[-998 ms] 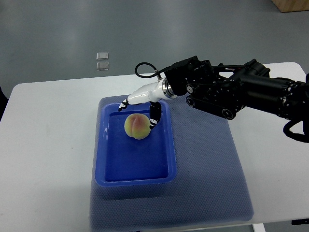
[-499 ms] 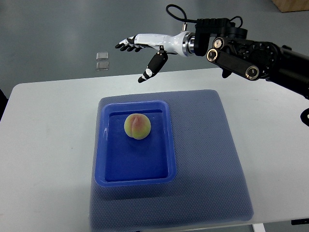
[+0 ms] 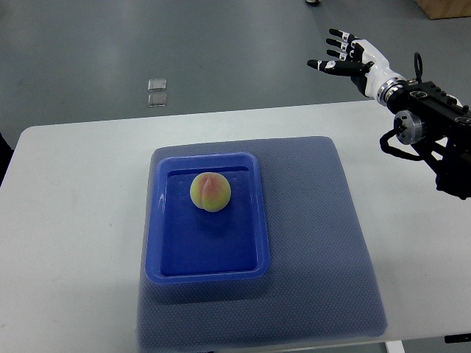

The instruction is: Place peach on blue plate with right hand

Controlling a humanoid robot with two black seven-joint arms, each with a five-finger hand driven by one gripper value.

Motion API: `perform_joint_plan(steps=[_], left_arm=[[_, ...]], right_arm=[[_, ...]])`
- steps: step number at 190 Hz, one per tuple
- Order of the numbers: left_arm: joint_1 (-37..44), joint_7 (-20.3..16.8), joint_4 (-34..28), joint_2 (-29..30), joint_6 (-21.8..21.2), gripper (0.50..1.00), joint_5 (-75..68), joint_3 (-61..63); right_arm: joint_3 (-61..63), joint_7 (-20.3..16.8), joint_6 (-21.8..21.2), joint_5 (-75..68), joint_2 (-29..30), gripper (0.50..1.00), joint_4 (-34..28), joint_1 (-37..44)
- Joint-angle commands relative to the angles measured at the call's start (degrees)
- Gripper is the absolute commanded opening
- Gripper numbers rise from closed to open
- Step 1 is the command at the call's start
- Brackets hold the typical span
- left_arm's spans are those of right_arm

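Grey floor lies beyond my white table [image 3: 73, 191]. At the frame's upper right I see the right hand [image 3: 352, 53] raised off the table's far edge, fingers spread, holding nothing. Down at centre-left, the peach [image 3: 210, 192] sits in the blue plate [image 3: 250, 220] on a blue mat [image 3: 316, 243].

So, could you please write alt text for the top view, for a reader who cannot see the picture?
A peach lies alone in the far half of a blue plate, a shallow rectangular tray on a blue-grey mat covering a white table. The robot's right hand is raised beyond the table's far right corner, fingers spread, holding nothing.
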State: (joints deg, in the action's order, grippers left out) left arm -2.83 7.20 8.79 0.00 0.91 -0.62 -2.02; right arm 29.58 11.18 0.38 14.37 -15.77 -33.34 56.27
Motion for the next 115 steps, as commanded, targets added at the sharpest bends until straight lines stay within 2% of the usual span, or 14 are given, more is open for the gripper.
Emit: perform_joint_plan(steps=[1, 45, 115], left_arm=[[0.0, 0.0, 0.0, 0.0, 0.1, 1.000, 0.0, -0.1], [0.0, 0.0, 0.0, 0.0, 0.1, 1.000, 0.0, -0.1], [0.0, -0.1, 0.0, 0.0, 0.1, 1.000, 0.0, -0.1]], right_arm=[[0.5, 0.1, 0.5, -4.4, 0.0, 0.924, 0.1, -2.3], [0.5, 0.7, 0.4, -7.9, 1.1, 0.928, 0.1, -5.7], [0.5, 0.9, 0.7, -7.9, 1.1, 0.928, 0.4, -6.6]])
